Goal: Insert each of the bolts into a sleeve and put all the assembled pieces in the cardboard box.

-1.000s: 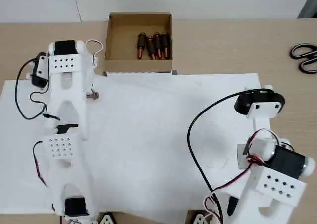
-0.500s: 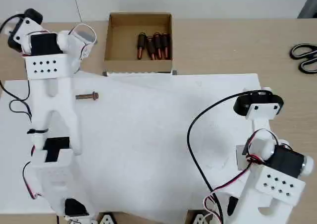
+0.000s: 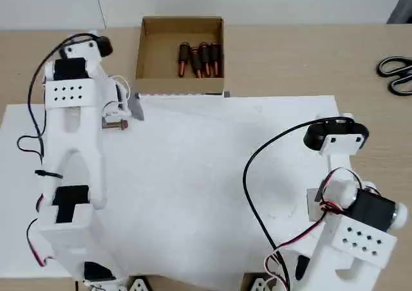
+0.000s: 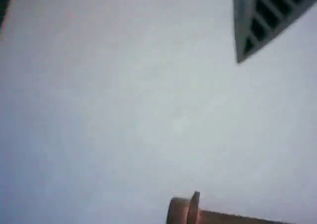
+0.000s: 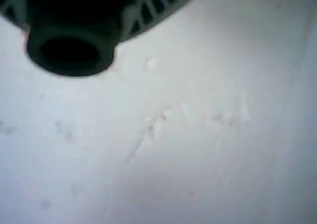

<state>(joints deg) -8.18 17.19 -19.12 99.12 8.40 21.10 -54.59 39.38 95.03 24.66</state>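
A single bolt [image 3: 120,125] lies on the white sheet [image 3: 212,188], and its head end [image 4: 190,213] shows in the left wrist view. My left gripper [image 3: 127,112] hangs just above and beside the bolt, open and holding nothing; one grey ribbed finger [image 4: 265,16] is in sight. The cardboard box [image 3: 149,53] at the back holds several assembled pieces [image 3: 199,59]. My right arm [image 3: 351,220] stays folded near the front right. Its gripper [image 5: 94,21] is shut on a black sleeve [image 5: 69,53], whose open end faces the wrist camera just above the sheet.
Scissors [image 3: 396,74] lie on the wooden table at the far right. A black cable [image 3: 257,162] loops from the right arm across the sheet. The box's front wall [image 3: 180,84] stands just behind the sheet's back edge.
The left arm swung out toward the back left corner and has come back beside the bolt. The bolt has barely shifted. The right arm has kept still.
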